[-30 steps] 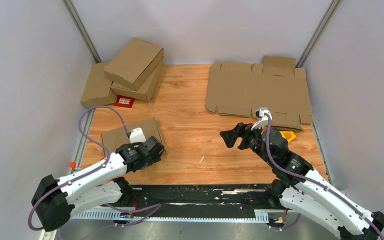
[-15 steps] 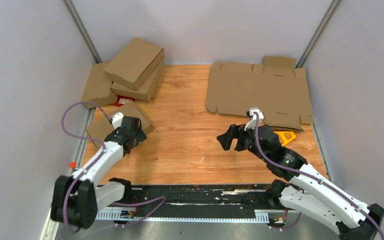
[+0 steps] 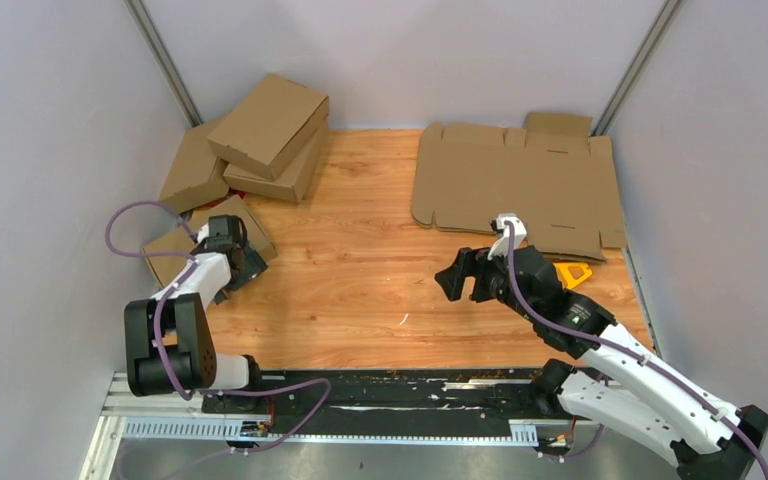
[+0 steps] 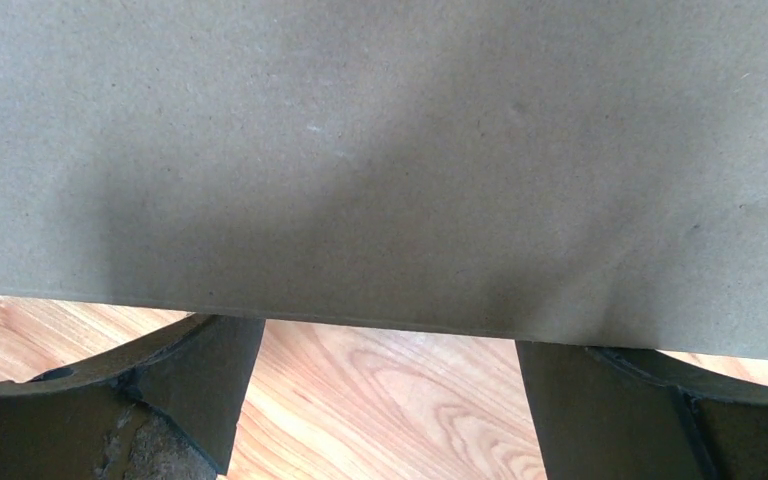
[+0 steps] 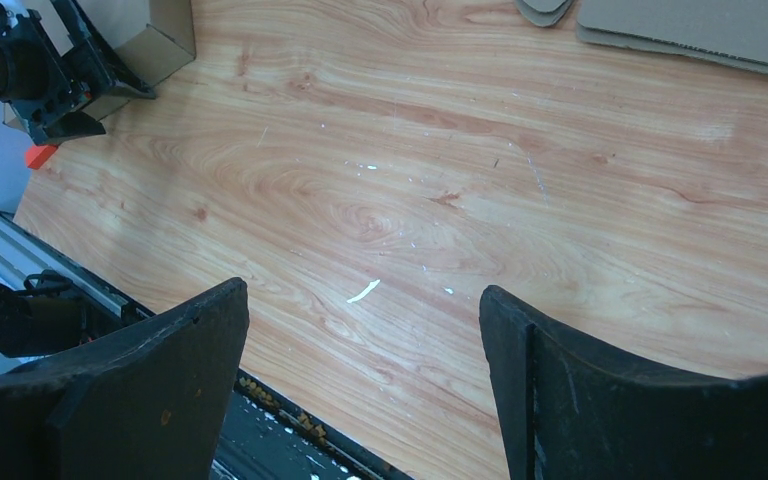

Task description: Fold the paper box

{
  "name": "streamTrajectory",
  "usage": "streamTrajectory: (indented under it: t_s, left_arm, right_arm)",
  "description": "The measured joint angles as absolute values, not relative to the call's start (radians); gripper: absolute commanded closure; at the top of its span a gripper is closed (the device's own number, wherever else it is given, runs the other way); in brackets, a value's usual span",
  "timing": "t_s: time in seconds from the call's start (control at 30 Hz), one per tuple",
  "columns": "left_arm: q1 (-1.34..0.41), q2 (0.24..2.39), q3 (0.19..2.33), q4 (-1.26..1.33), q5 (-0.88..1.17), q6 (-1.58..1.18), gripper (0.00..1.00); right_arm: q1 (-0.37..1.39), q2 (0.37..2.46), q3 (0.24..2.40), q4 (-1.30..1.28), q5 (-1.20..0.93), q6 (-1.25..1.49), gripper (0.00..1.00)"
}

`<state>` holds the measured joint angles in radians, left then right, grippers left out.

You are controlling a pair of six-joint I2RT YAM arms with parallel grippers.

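Note:
The paper box (image 3: 168,246) is a closed brown cardboard mailer lying flat at the table's left edge, just in front of the stacked boxes. My left gripper (image 3: 226,252) is open and pressed against its front side. In the left wrist view the box wall (image 4: 380,150) fills the upper frame, with my left gripper (image 4: 385,400) straddling bare wood below it and both fingertips reaching the wall. My right gripper (image 3: 463,276) is open and empty above the table's middle. In the right wrist view my right gripper (image 5: 360,380) hangs over bare wood and the box (image 5: 165,30) shows far left.
Three folded brown boxes (image 3: 265,125) are stacked at the back left. Large flat cardboard blanks (image 3: 515,185) lie at the back right, with a yellow object (image 3: 572,272) by their front edge. A black rail (image 3: 380,385) runs along the near edge. Grey walls stand close on both sides.
My left arm has swung left and away, sliding the box from the front left up against the stack; it now covers the red-and-white label. My right gripper barely moved.

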<state>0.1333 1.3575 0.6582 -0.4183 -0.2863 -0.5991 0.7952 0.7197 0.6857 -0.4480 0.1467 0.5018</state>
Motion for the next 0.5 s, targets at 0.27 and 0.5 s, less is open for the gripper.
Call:
streamTrajectory:
  t_s: [0.27,0.5]
  left_arm:
    - [0.167,1.256,0.632,-0.425,-0.346,-0.655,0.0]
    - [0.272,1.248,0.636,-0.398,-0.319,-0.678,0.05]
  right_arm:
    - [0.795,0.741,0.709,-0.455,0.144,0.49,0.14]
    - [0.795,0.75,0.709,-0.464,0.133,0.481,0.14]
